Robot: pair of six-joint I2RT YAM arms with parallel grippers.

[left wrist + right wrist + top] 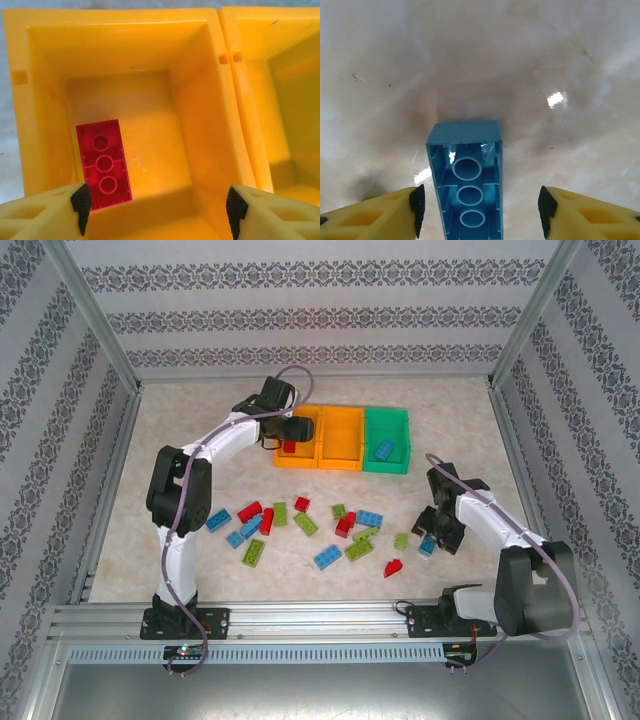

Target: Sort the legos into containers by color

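Legos [306, 524], small studded plastic bricks in red, blue and lime green, lie spread out on the near half of the pale marbled surface [200, 440], between the two arms.

One red plastic brick [104, 160] lies flat on the floor of the left orange plastic bin [200, 100]. It sits close to the bin's left wall and shows three round rings in a row. A blue plastic brick [384, 449] lies in the green plastic bin [400, 425]. The middle orange plastic bin [340, 430] stands between these two. The three bins sit side by side in a row, touching, at the far middle of the surface.

Near the right arm, an upside-down blue brick [467, 185] lies on the surface. Its hollow side faces up and has three round tubes inside.

The left pincer [158, 206] hangs over the left orange bin, above the red brick. It is released, with its yellow fingers wide apart and nothing between them.

The right pincer [481, 210] is low over the upside-down blue brick. It is released too, with one finger on each side of the brick and a gap on both sides.
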